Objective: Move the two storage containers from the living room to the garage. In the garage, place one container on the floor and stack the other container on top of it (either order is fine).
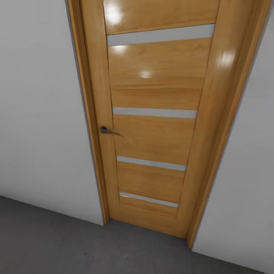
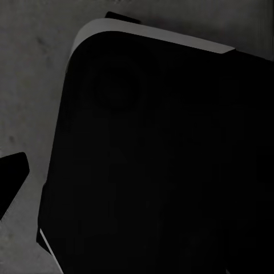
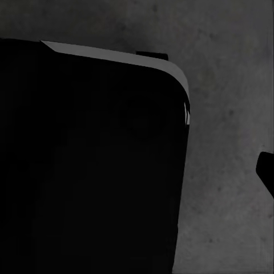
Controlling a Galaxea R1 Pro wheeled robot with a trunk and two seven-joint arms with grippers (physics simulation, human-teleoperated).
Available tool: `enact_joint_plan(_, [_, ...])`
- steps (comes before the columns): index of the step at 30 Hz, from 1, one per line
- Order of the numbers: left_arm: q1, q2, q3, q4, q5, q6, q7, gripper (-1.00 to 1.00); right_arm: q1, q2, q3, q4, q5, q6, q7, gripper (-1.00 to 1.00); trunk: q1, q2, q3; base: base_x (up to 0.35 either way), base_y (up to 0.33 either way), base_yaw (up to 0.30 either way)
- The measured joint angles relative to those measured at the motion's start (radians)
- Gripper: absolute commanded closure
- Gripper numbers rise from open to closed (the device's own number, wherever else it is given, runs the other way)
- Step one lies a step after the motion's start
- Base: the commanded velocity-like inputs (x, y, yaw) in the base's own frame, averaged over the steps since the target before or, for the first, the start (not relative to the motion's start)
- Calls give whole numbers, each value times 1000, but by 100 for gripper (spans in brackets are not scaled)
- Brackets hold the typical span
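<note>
Grey, rough concrete floor [image 1: 57, 243] runs along the near edge of the head view, meeting one plain white wall [image 1: 38, 114] at the left. Right of that wall stands one glossy honey-coloured wooden door [image 1: 152, 83] in a matching wooden frame [image 1: 88, 114], shut, with four narrow frosted horizontal strips [image 1: 155, 112] set across its panel, one above another. One small dark metal lever handle [image 1: 107, 131] sits on the door's left side, at about mid-height. Three or four bright glints of light lie on the upper wood. Right of the frame the white wall goes on to the picture's edge.

Neither of the two storage containers appears in these pictures.

The left wrist view looks down on the same grey concrete, with one large black rounded body with a pale grey rim [image 2: 160, 171] covering most of it; one dark tip [image 2: 12, 177] juts in at the edge, and I cannot tell whether the left pincer is released or clenched. The right wrist view has a like black body [image 3: 85, 165] over the concrete and one dark tip [image 3: 266, 171]; the right pincer's state cannot be told either.
</note>
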State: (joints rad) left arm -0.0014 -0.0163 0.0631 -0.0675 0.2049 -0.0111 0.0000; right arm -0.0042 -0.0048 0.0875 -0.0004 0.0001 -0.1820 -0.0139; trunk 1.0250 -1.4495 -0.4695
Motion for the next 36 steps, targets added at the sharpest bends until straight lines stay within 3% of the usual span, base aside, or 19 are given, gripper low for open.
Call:
enact_joint_plan(13, [0,1,0,-1,0,0,0,-100,0,-1,0,0,0,0,0,-100,0,0,0,116,102,-225])
enact_joint_plan(25, [0,1,0,-1,0,0,0,-100,0,-3,4,0,3,2,0,-100,0,0,0,227,181,-23])
enact_joint_plan(36, [0,1,0,-1,0,0,0,-100,0,-4,4,0,2,3,0,-100,0,0,0,39,16,0])
